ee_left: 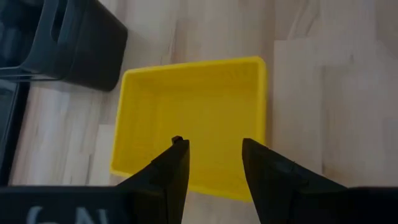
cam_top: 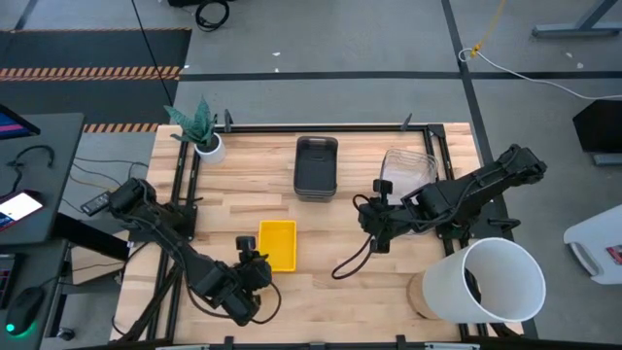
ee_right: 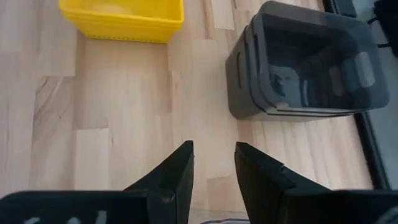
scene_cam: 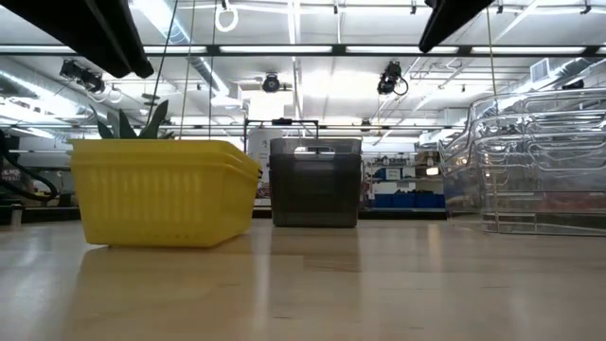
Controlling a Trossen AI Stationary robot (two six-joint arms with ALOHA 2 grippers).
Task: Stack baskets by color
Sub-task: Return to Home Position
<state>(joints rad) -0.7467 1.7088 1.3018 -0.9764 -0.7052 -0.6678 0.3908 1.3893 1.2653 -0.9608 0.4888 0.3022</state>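
A stack of yellow baskets rests on its base near the table's front middle. My left gripper hovers open just over the stack's near rim, with nothing between its fingers. A dark grey basket stack stands at the far middle. Clear baskets are stacked at the far right. My right gripper hangs open above bare wood, between the grey and clear stacks.
A big white bucket stands at the near right corner. A small white pot with a green plant sits at the far left. Black frame rails border the tabletop. Bare wood lies between the yellow and grey stacks.
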